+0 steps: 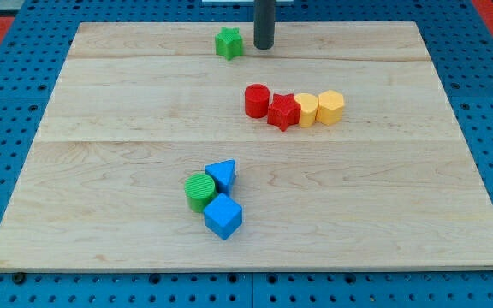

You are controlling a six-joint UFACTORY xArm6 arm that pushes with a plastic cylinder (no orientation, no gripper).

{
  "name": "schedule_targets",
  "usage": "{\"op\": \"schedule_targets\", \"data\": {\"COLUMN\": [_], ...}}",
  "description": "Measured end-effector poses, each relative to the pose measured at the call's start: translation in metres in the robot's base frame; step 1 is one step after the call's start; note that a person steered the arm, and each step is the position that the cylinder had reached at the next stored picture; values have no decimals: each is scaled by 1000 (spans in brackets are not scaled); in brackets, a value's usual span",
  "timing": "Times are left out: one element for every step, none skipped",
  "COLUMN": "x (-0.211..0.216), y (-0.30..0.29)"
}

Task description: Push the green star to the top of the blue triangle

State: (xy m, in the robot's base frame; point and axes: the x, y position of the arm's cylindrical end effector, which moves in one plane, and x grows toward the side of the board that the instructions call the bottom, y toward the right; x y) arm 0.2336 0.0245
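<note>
**Near the far edge: tip beside the green star**

At the far edge of the wooden board, my tip stands on the wood just to the right of the green star, a narrow gap between them and no contact visible. The rod is a plain dark shaft with no jaws, so nothing about it spreads, presses together or pinches.

The green star sits left of the tip, close to the board's far rim and well apart from every other block.

The blue triangle lies in the near half of the board, a little left of centre. A green cylinder touches it on the left, and a blue cube sits just on the near side of both, touching them.

Between these groups, right of centre, four blocks form a tight row running left to right: a red cylinder, a red star, a yellow block whose shape is hard to tell, and a yellow hexagonal block. Around the board lies a blue perforated surface.
</note>
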Motion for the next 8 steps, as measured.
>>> {"op": "schedule_targets", "data": {"x": [-31, -33, -2, 26, 55, 90, 132, 133], "y": [-11, -50, -54, -54, -54, -54, -56, -93]}}
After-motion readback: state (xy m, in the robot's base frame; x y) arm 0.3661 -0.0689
